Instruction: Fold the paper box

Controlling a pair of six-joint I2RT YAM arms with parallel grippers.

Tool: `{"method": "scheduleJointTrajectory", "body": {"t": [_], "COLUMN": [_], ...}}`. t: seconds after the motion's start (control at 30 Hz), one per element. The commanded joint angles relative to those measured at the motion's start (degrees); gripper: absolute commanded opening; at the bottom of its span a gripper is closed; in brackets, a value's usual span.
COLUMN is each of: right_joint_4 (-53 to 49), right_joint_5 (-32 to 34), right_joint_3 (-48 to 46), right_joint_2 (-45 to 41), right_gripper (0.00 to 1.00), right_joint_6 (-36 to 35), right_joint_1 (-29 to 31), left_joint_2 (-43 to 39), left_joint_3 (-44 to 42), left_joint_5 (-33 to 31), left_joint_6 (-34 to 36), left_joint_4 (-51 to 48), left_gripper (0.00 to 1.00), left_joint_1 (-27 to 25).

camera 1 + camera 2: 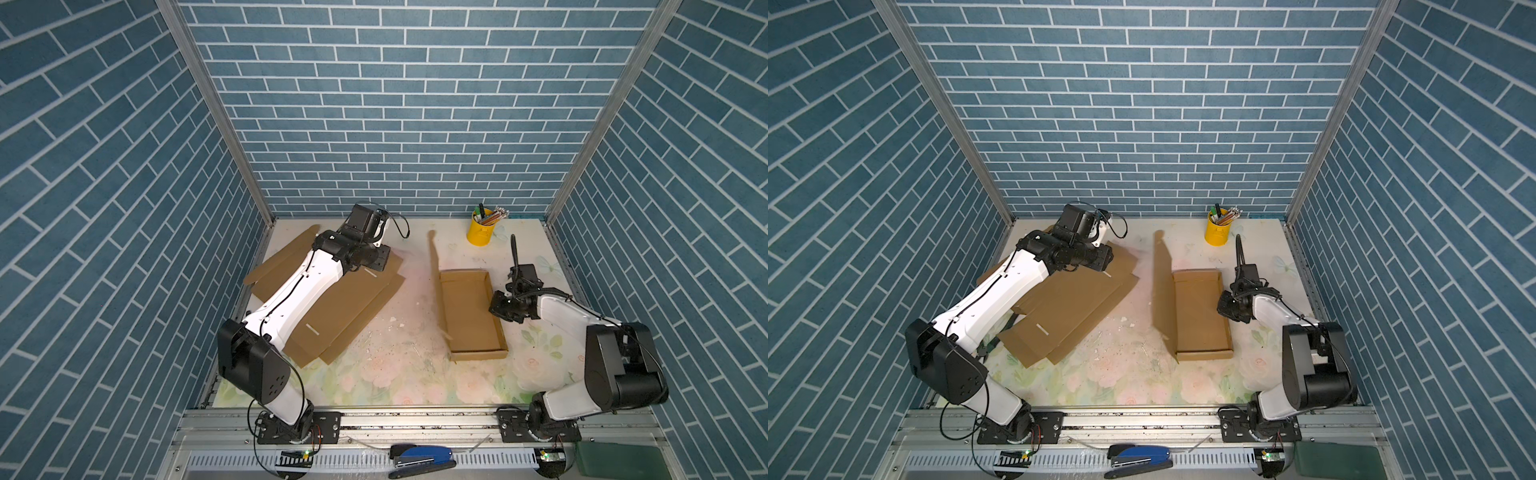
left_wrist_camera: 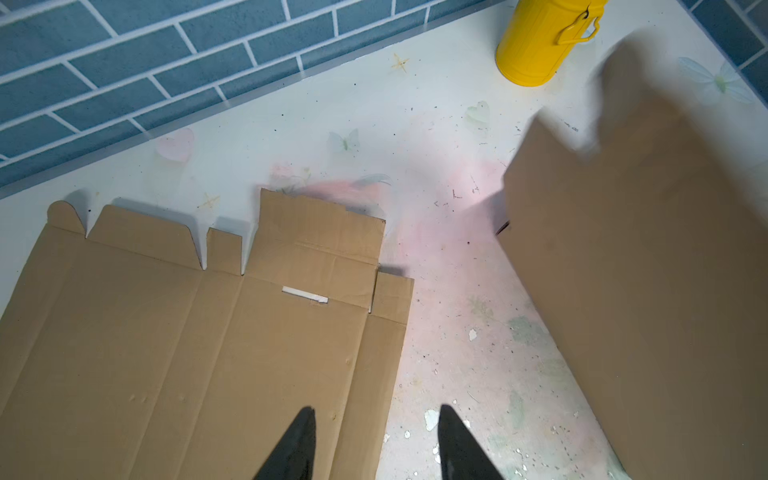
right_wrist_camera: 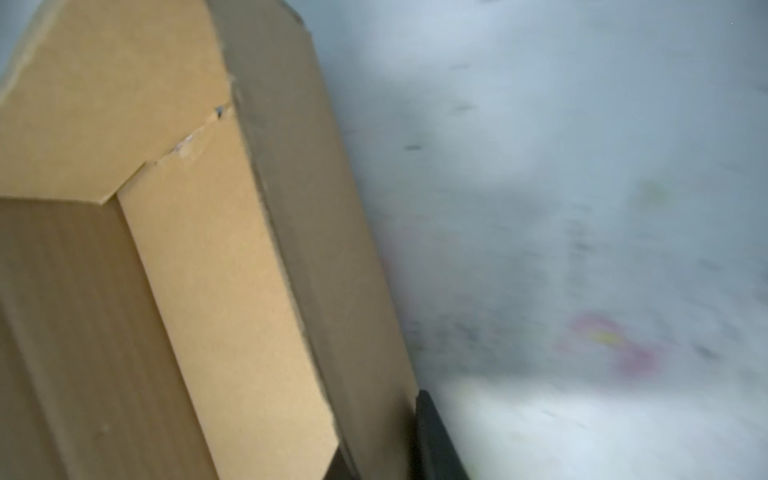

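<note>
Right of centre: box [image 1: 469,316], lid raised, right wall pinched by right gripper [image 1: 494,307]. Left of centre: left gripper [image 2: 377,409], jaws spread, empty, above flat cardboard [image 1: 353,299].

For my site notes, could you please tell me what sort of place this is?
Probably a robot test cell, not a real room: brick-print panels on an aluminium frame enclose a tabletop, two arms are bolted to its front rail, and a paper box lies half-folded.
</note>
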Motion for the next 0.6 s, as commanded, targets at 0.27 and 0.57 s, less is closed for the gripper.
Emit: {"method": "scheduleJointTrajectory", "body": {"t": [0.27, 0.57], "right_joint_4": [6.9, 14.0], "right_joint_5": [-0.9, 4.6], "right_joint_3": [-10.0, -13.5], "right_joint_2": [-10.5, -14.0], "right_gripper": [0.28, 0.35], "right_joint_6": [22.2, 36.7], "right_joint_1": [-0.9, 12.4], "left_joint_2": [-3.0, -3.3], "left_joint_3": [-3.5, -6.9], "left_joint_5": [-1.6, -1.7], "left_joint_6": [-1.6, -2.8], "left_joint_4": [3.0, 5.3], "left_gripper": [0.5, 0.5], "left_joint_1": [1.3, 1.3]}}
